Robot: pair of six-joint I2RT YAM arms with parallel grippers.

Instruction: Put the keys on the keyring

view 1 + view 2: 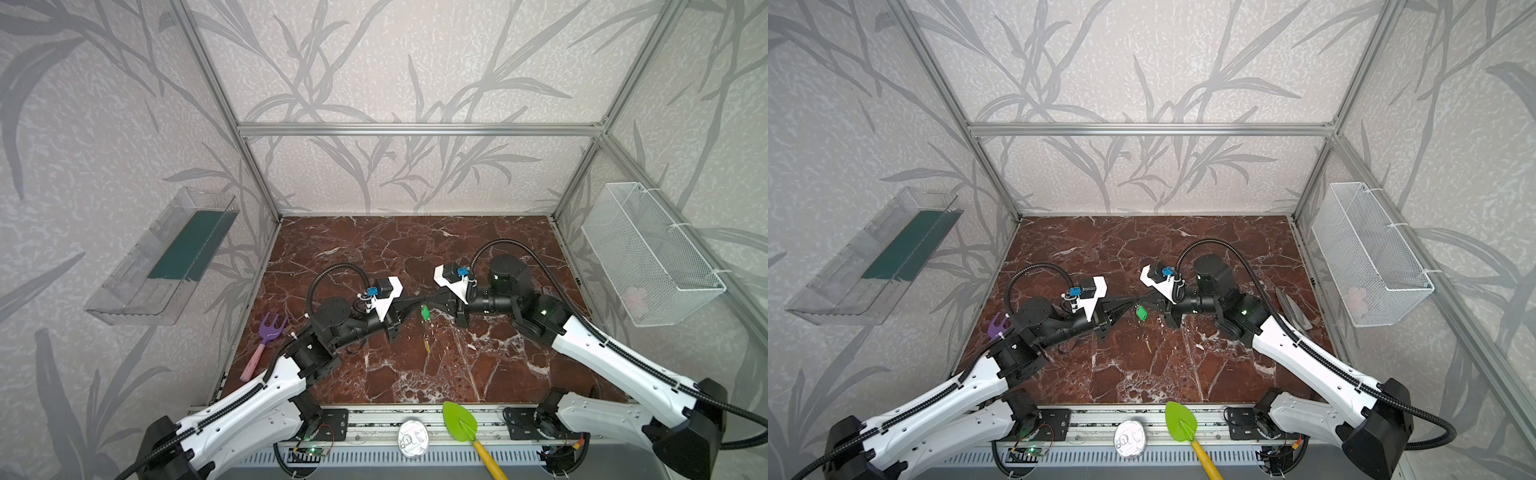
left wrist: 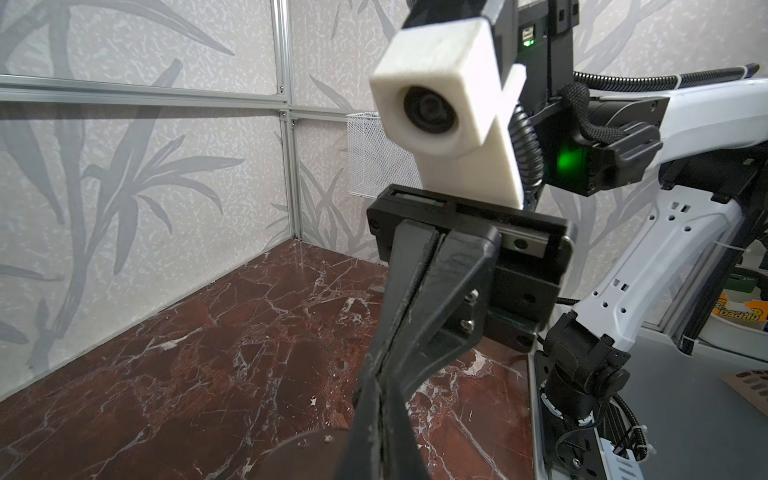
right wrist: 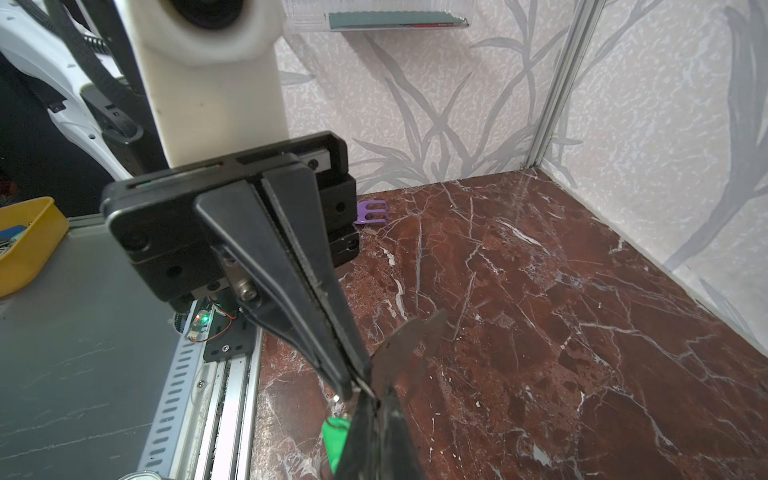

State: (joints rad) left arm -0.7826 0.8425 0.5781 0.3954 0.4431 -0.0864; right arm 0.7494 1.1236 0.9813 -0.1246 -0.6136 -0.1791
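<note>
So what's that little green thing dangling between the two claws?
A green tag: small, bright, oblong, plastic-looking, with a thin metal loop at its top. It hangs above the marble table, right below where the left claw, shut on the grey keyring, meets the shut right claw. Its key is mostly hidden.

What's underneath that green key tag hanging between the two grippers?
Marble table, with the yellow-tagged key hanging above it a little nearer the front. The spot straight beneath is covered by the green tag itself.
</note>
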